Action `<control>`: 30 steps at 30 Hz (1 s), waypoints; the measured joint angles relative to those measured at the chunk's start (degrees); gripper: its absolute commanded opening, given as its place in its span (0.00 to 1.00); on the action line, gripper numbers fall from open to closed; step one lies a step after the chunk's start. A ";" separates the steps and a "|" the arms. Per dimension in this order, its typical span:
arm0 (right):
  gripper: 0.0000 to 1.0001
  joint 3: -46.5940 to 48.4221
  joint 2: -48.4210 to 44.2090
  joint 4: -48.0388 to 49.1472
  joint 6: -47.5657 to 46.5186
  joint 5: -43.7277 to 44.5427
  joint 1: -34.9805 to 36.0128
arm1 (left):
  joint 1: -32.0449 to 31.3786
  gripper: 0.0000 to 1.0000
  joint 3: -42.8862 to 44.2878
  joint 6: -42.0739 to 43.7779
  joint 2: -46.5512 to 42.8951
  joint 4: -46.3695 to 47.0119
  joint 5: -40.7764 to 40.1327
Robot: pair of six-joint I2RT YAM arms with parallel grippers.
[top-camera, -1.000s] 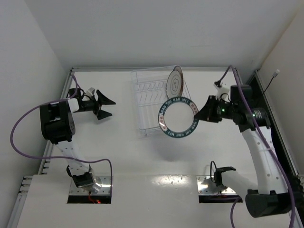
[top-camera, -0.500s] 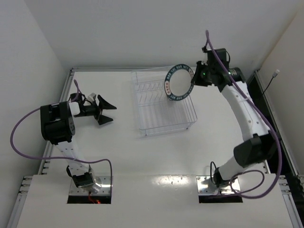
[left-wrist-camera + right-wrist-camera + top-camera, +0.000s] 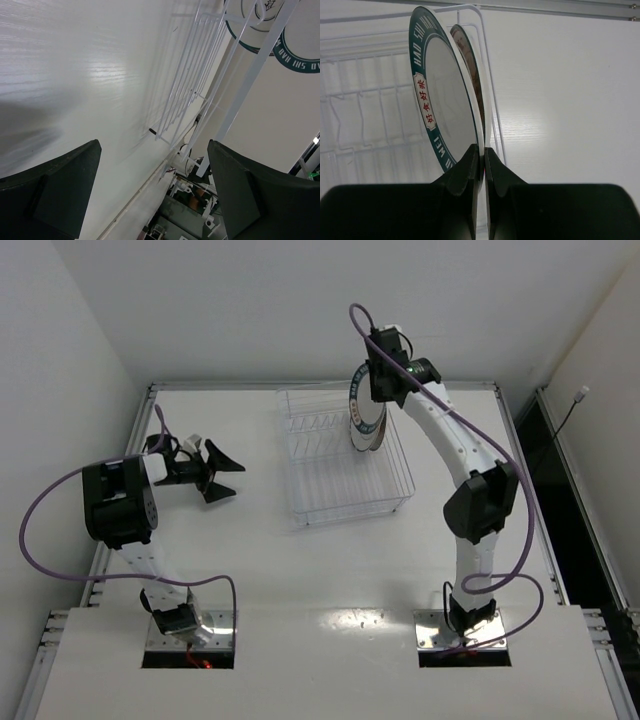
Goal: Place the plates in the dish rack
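Your right gripper (image 3: 482, 156) was clamped tight on the rim of the blue-rimmed plate (image 3: 446, 102), holding it on edge over the far right end of the dish rack (image 3: 330, 495), just beside two other plates standing there. Your left gripper (image 3: 234, 472) hung wide open and empty, well left of the dish rack.

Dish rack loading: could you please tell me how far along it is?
Done: two round plates stand in the clear plastic dish rack. In hand: the right end effector grips the dark-blue-rimmed round plate upright beside them, not yet released. Left: letting go. The left end effector is open and empty, and no fourth plate shows in these views.
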 measured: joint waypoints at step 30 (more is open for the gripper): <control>0.99 5.16 0.24 -7.56 -0.68 -1.20 3.04 | 0.37 0.86 6.16 4.87 0.00 -6.49 -4.04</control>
